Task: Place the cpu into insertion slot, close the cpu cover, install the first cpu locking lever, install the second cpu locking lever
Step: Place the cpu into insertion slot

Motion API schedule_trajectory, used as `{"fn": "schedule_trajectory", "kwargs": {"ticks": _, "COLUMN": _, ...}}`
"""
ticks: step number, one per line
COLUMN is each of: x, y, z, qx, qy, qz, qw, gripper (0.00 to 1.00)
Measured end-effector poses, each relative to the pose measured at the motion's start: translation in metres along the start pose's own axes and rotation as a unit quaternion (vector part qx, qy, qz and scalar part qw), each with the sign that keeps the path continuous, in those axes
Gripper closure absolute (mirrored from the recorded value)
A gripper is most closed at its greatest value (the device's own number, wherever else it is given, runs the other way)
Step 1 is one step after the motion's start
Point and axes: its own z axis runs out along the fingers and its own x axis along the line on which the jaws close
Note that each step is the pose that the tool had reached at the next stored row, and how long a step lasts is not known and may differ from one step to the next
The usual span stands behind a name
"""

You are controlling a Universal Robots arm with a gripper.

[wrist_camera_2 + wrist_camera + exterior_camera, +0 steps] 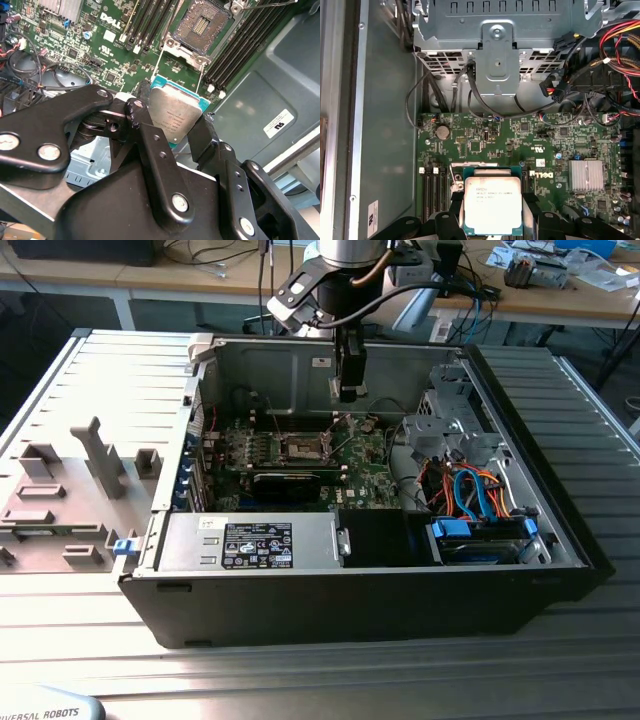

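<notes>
My gripper (pixel 176 131) is shut on the cpu (pixel 176 112), a small square chip with a silvery-grey top, one black finger on each of two opposite edges. The cpu (pixel 492 204) hangs above the green motherboard (pixel 510 142). The insertion slot (pixel 202 22) lies bare, its pin field showing, a short way off from the held chip. A thin silvery frame (pixel 159 64) rising from the slot's edge looks like the cpu cover standing open. A thin locking lever (pixel 265 5) sticks out beside the slot. In the exterior view my gripper (pixel 348 392) hovers inside the open computer case, above and behind the slot (pixel 300 447).
Black memory slots (pixel 245 42) flank the socket. A black graphics card (pixel 290 483), a labelled grey power supply (pixel 255 540) and a drive cage with orange and blue cables (pixel 470 490) stand inside the case. Grey fixtures (pixel 60 500) lie at the exterior view's left.
</notes>
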Motion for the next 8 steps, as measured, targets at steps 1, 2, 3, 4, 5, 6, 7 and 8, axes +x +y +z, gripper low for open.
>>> {"fn": "schedule_trajectory", "kwargs": {"ticks": 1, "x": 0.0000, "y": 0.0000, "z": 0.0000, "qx": 0.0000, "qy": 0.0000, "qz": 0.001, "qw": 1.0000, "gripper": 0.46}}
{"fn": "schedule_trajectory", "kwargs": {"ticks": 2, "x": 0.0000, "y": 0.0000, "z": 0.0000, "qx": 0.0000, "qy": -0.0001, "qz": 0.001, "qw": 1.0000, "gripper": 0.46}}
{"fn": "schedule_trajectory", "kwargs": {"ticks": 3, "x": 0.0000, "y": 0.0000, "z": 0.0000, "qx": 0.0000, "qy": -0.0002, "qz": 0.002, "qw": 1.0000, "gripper": 0.46}}
{"fn": "schedule_trajectory", "kwargs": {"ticks": 4, "x": 0.0000, "y": 0.0000, "z": 0.0000, "qx": -0.0001, "qy": -0.0002, "qz": 0.002, "qw": 1.0000, "gripper": 0.46}}
{"fn": "schedule_trajectory", "kwargs": {"ticks": 5, "x": 0.0000, "y": 0.0000, "z": 0.0000, "qx": -0.0001, "qy": -0.0003, "qz": 0.003, "qw": 1.0000, "gripper": 0.46}}
{"fn": "schedule_trajectory", "kwargs": {"ticks": 6, "x": 0.0000, "y": 0.0000, "z": 0.0000, "qx": -0.0001, "qy": -0.0003, "qz": 0.004, "qw": 1.0000, "gripper": 0.46}}
{"fn": "schedule_trajectory", "kwargs": {"ticks": 7, "x": 0.0000, "y": 0.0000, "z": 0.0000, "qx": -0.0001, "qy": -0.0004, "qz": 0.005, "qw": 1.0000, "gripper": 0.46}}
{"fn": "schedule_trajectory", "kwargs": {"ticks": 8, "x": 0.0000, "y": 0.0000, "z": 0.0000, "qx": -0.0001, "qy": -0.0004, "qz": 0.005, "qw": 1.0000, "gripper": 0.46}}
